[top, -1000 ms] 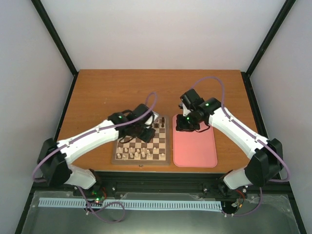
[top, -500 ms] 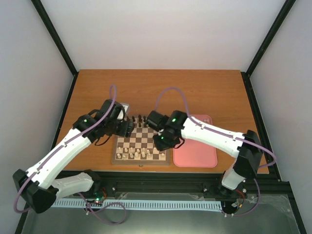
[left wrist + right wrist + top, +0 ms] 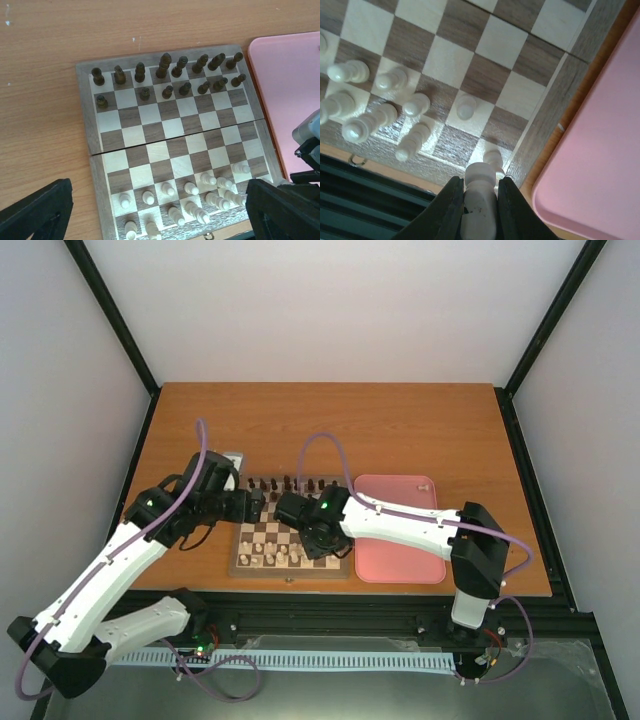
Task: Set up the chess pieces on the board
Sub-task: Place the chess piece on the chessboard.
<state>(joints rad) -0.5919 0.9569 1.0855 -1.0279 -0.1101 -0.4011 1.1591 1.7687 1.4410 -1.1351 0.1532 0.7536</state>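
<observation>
1. Jaws of the right gripper [image 3: 479, 192] are closed on one cream-white piece [image 3: 480, 202], which is held above the near right corner of the board [image 3: 485, 50], just beside the pink tray [image 3: 600, 150].
2. Change is noted in this arm. One second ago the gripper was over the tray's far left corner, and half a second ago over the board's right edge. It is now found further in, over the near rows.
3. Fingers of the left gripper [image 3: 160, 212] are spread wide and nothing is held. It has been drawn back from over the board's far rows to a spot beside the far left corner.
4. Other chess pieces [image 3: 192, 189] are seen standing in the near rows. Dark chessmen [image 3: 165, 62] are ranged in the two far rows.
</observation>
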